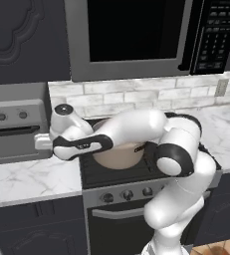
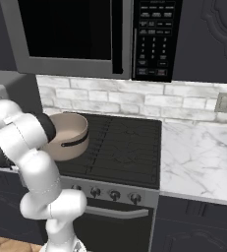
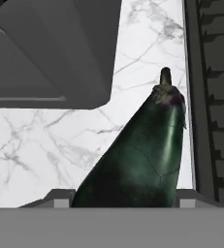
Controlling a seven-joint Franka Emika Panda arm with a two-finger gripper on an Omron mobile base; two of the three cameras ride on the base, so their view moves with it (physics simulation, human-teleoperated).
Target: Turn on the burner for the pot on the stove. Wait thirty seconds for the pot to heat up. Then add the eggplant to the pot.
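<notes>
In the hand view my gripper (image 3: 123, 196) is shut on the eggplant (image 3: 142, 155), a glossy, nearly black vegetable whose stem points away from me. It hangs over the marble counter (image 3: 45, 145), just left of the stove's black grate (image 3: 215, 97). The tan pot (image 1: 117, 158) (image 2: 68, 130) stands on the stove's (image 1: 136, 172) (image 2: 120, 147) front left burner, partly behind my forearm (image 1: 126, 127). A row of dark knobs (image 1: 128, 194) (image 2: 105, 193) runs along the steel front. My wrist (image 1: 62, 119) is up at the pot's left, between it and the toaster oven.
The grey toaster oven (image 1: 14, 129) (image 3: 45, 48) sits on the counter left of the stove, close to my hand. The microwave (image 1: 136, 35) (image 2: 70, 34) hangs above the cooktop. Marble counter (image 2: 198, 152) stretches to the right of the stove.
</notes>
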